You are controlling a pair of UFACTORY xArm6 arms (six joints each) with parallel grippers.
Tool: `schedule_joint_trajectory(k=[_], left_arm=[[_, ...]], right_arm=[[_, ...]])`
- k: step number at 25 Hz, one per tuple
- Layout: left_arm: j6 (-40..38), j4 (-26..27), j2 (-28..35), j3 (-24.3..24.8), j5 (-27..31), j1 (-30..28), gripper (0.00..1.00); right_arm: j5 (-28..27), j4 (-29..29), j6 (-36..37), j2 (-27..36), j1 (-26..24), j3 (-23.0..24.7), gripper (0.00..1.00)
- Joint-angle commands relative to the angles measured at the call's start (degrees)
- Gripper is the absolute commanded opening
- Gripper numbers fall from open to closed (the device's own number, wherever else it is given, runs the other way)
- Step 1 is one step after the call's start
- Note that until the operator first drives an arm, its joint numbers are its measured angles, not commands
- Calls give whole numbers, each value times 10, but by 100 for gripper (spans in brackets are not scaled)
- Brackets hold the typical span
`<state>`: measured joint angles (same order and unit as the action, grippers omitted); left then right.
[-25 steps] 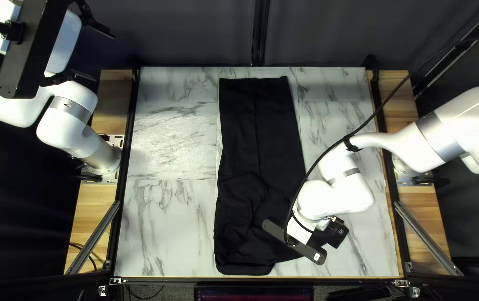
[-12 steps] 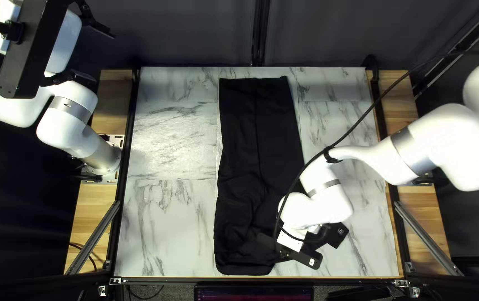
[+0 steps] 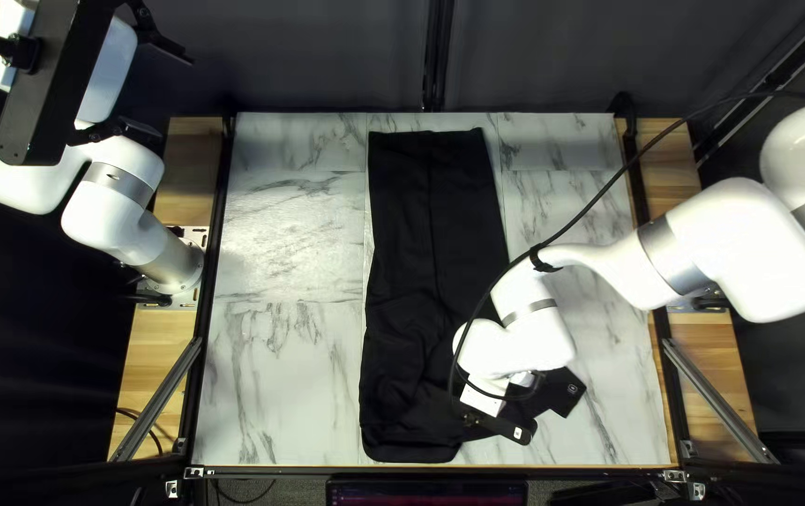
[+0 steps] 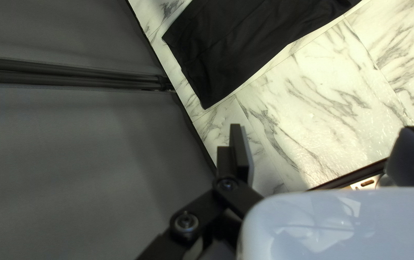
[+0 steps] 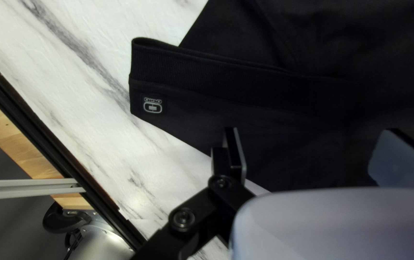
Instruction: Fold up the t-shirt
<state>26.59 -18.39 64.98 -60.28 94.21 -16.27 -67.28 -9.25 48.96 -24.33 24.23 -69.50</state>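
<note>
From my station I see the black fabric t-shirt (image 3: 426, 225) lying as a long folded strip down the middle of the white, grey-veined marble-look table (image 3: 281, 384), its ribbed-edged part (image 5: 192, 67) with a small square logo patch (image 5: 153, 104) sticking out toward my right arm's side. My right black two-finger gripper (image 3: 501, 424) is over that near end, its claw spread wide with nothing grasped, and my left black two-finger gripper (image 3: 170, 94) hangs raised beyond the table's left edge, also released.
</note>
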Motion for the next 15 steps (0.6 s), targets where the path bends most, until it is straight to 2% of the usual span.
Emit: schedule_joint_trajectory(k=[1, 2, 3, 4, 6, 15], left_arm=[[0, 0, 0, 0, 0, 0, 100], [0, 0, 0, 0, 0, 0, 100], [0, 0, 0, 0, 0, 0, 100], [0, 0, 0, 0, 0, 0, 100], [0, 0, 0, 0, 0, 0, 100], [0, 0, 0, 0, 0, 0, 100]], right_arm=[[-3, -7, 14, -15, -4, -10, 55], [-3, -7, 16, -16, -5, -11, 39], [-2, -9, 19, -18, -5, -11, 14], [-1, -10, 20, -19, -6, -11, 5], [0, -13, 22, -20, -6, -10, 0], [1, -16, 27, -22, -9, -13, 0]])
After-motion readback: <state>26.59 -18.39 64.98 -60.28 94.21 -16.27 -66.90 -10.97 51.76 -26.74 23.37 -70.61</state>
